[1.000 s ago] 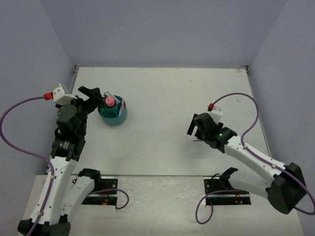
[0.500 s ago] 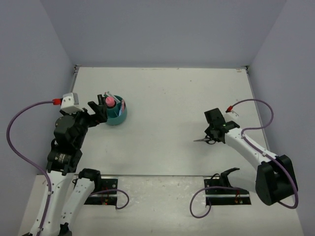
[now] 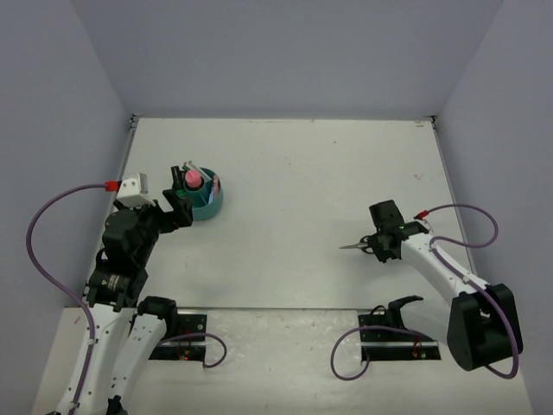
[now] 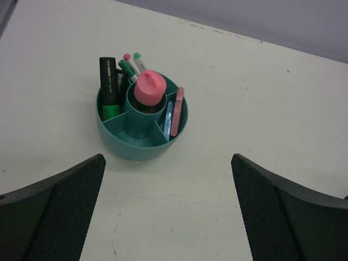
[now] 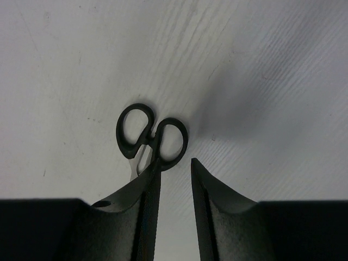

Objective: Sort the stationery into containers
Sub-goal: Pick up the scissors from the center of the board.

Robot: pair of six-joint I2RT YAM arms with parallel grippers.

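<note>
The round teal container [image 3: 206, 207] stands at the left of the table. In the left wrist view the container [image 4: 130, 148] holds a pink-capped tube [image 4: 150, 89], a green highlighter [image 4: 110, 87], white pens [image 4: 130, 61] and pink and blue clips [image 4: 175, 111]. My left gripper [image 3: 177, 207] [image 4: 167, 159] is open wide, just short of the container and empty. Small black-handled scissors [image 5: 152, 137] [image 3: 352, 247] lie on the table at the right. My right gripper [image 5: 175, 161] [image 3: 375, 245] stands over them, jaws a narrow gap apart with bare table between. Its left finger [image 5: 149, 187] covers the blades.
Grey walls close the table on the left, back and right. The arm bases and purple cables [image 3: 39, 259] sit along the near edge. Bare tabletop [image 3: 294, 190] lies between the container and the scissors.
My right gripper narrowed from wide open and shifted slightly right over the scissors. My left arm drew back from the container toward the near edge, still open.
</note>
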